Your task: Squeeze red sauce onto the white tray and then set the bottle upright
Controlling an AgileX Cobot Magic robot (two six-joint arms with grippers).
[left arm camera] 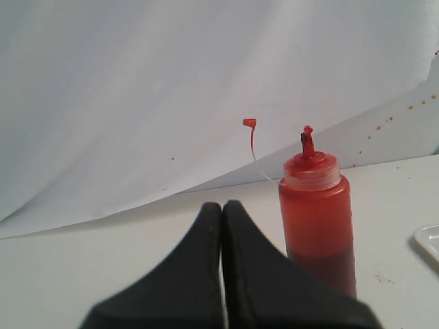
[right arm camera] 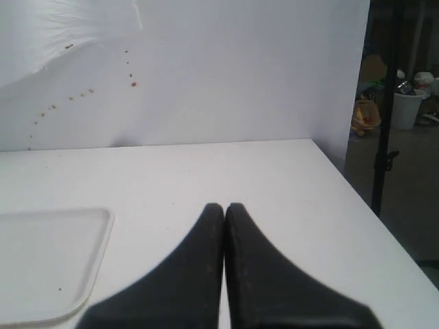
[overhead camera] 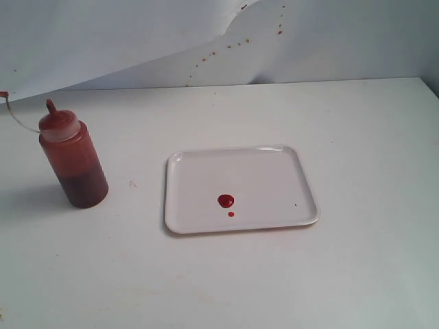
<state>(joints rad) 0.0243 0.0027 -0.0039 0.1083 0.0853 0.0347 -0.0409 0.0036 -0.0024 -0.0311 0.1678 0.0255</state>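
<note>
Left gripper (left arm camera: 221,205), right gripper (right arm camera: 224,207): jaws pressed together, empty. Bottle (overhead camera: 73,164) upright near tray (overhead camera: 267,171) (sauce (overhead camera: 226,201) on it); likely soft, light; grasp mid-body.

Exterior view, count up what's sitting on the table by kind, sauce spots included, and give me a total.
Bottle: 1
White tray: 1
Red sauce spots: 2
Total: 4
</note>
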